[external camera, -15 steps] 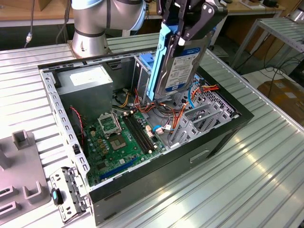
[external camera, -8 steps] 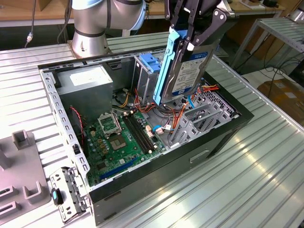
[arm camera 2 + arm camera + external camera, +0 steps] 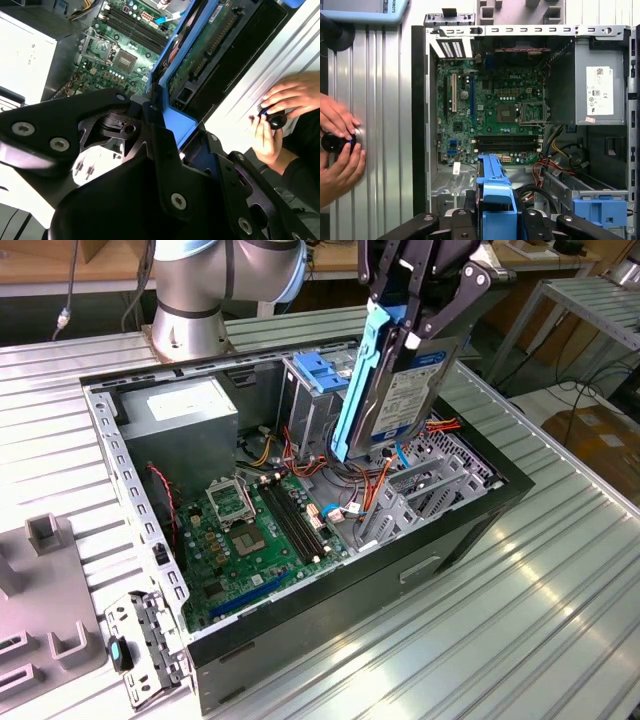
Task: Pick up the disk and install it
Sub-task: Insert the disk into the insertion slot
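**Item:** disk (image 3: 402, 405), a black drive with a pale label and a bright blue rail along one long edge.

**Location:** upper centre of the frame in the exterior view. It is held on edge and tilted over the open computer case (image 3: 470, 530). Its lower end hangs among the coloured cables, just beside the metal drive cage (image 3: 300, 420). It appears clear of them, though the angle leaves this uncertain.

**Holder:** claw (image 3: 428, 332), with its black fingers pinching the disk's upper end from both sides (in both wrist views the blue rail runs out from between them).

**Case contents:**
- light-blue latch (image 3: 318, 370) on top of the cage
- green motherboard (image 3: 250, 540), lower centre-left
- grey power supply (image 3: 180, 420), upper left

**Support:** ribbed metal tabletop (image 3: 540, 640).

**Also present:** in the first wrist view, a person's hands (image 3: 337, 150) rest on the tabletop beside the case. They are closed round a small black knob (image 3: 331, 142).
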Action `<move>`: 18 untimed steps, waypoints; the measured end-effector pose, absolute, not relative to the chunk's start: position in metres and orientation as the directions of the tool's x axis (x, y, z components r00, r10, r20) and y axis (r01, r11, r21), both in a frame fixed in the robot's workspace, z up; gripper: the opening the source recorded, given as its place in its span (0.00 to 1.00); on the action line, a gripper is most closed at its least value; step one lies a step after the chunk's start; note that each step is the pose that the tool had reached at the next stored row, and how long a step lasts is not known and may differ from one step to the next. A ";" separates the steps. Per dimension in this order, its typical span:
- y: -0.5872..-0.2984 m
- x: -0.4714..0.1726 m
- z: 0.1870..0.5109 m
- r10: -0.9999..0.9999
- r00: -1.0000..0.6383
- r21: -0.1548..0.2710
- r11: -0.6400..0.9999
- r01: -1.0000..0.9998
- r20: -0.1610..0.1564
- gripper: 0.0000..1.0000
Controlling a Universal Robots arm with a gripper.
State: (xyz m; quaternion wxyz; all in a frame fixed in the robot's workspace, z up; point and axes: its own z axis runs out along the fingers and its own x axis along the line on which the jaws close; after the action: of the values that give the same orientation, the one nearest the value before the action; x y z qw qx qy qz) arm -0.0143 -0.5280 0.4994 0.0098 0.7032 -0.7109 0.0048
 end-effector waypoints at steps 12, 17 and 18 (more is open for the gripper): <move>-0.536 -0.005 0.498 -1.000 -0.011 0.007 0.011 -1.000 0.021 0.37; -0.540 -0.004 0.497 -1.000 -0.011 0.007 0.011 -1.000 0.021 0.37; -0.540 -0.004 0.497 -1.000 -0.011 0.007 0.011 -1.000 0.021 0.37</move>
State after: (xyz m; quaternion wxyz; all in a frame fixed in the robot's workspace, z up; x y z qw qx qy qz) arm -0.0037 -0.5403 0.4969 0.0098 0.7032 -0.7109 0.0049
